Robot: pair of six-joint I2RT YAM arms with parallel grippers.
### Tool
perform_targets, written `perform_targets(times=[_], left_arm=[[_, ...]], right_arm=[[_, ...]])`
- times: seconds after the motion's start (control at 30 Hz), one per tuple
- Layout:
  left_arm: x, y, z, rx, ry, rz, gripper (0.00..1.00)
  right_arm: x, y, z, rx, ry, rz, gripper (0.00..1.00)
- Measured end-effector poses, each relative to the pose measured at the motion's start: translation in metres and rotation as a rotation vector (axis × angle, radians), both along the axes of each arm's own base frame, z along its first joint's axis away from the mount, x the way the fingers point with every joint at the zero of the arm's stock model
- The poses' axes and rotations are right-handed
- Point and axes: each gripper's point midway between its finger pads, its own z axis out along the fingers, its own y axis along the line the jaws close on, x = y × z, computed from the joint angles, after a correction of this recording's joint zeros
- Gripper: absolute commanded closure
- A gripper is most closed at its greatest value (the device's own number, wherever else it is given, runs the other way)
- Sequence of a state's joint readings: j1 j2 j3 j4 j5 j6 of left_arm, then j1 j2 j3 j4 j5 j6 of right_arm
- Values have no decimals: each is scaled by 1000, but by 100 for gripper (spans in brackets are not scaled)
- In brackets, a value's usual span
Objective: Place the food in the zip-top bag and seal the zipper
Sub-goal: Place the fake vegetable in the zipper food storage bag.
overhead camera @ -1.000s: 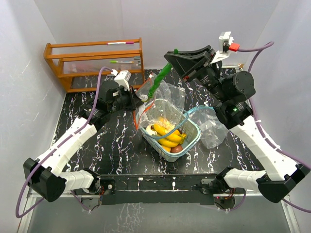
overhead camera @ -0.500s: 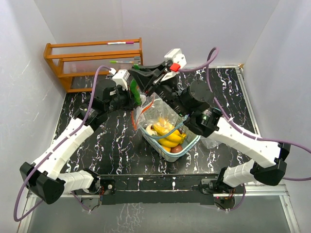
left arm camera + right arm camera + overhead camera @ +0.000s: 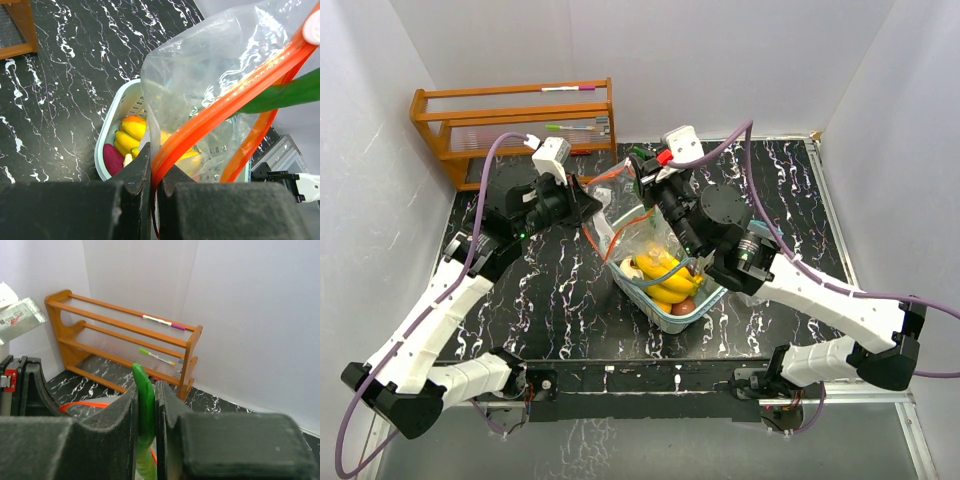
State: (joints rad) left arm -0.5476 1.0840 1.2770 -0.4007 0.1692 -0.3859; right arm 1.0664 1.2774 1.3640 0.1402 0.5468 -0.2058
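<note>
No writing can be read; the print on the white label point(image 3: 16, 315) is too blurred.

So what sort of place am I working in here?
Probably a lab test booth, not a real kitchen: plain white walls box in a black marbled table, the bananas in the basket look like toys, and a wooden rack stands at the back.
</note>
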Motion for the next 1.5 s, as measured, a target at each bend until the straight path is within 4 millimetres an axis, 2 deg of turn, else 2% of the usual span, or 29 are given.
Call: perform_targets(times=[0.13, 0.23, 0.33, 0.47, 0.57, 0.6, 0.67, 0.8, 0.87, 0.97, 1.1, 1.3, 1.37, 1.43, 1.5], left_arm=[[1, 0, -1, 6, -1, 3, 100], [6, 2, 2, 27, -6, 15, 100], [19, -1, 16, 38, -34, 28, 100], [32, -5, 37, 44, -79, 36, 100], [37, -8, 50, 40, -99, 32, 100], [37, -9, 53, 37, -103, 29, 100], [37, -6, 47, 63, -87, 29, 100], [38, -8, 40, 75, -69, 25, 100], [36, -8, 40, 76, -67, 20, 100], [28, -4, 49, 63, -87, 20, 100], [16, 3, 67, 36, -131, 22, 100], [5, 11, 89, 8, -184, 29, 100], [3, 12, 90, 3, -188, 28, 100], [3, 11, 88, -1, -187, 25, 100], [3, 10, 83, -2, -178, 20, 100]], right_arm=[[-2, -2, 11, -22, -8, 7, 92], [-8, 9, 27, -54, -20, 68, 92], [-20, 25, 34, -99, -18, 152, 92], [-43, 58, 22, -201, 16, 278, 91], [-53, 78, -2, -288, 55, 320, 89], [-55, 84, -13, -321, 73, 324, 89], [-52, 86, -22, -334, 84, 288, 89], [-51, 72, -32, -282, 89, 223, 86], [-49, 54, -42, -280, 100, 165, 82], [-38, 25, -43, -268, 114, 52, 79], [-29, -2, -45, -234, 140, -75, 68], [-9, -37, -74, -197, 255, -230, 46], [-2, -44, -83, -178, 292, -250, 37], [4, -48, -91, -164, 326, -255, 35], [3, -43, -99, -158, 355, -228, 28]])
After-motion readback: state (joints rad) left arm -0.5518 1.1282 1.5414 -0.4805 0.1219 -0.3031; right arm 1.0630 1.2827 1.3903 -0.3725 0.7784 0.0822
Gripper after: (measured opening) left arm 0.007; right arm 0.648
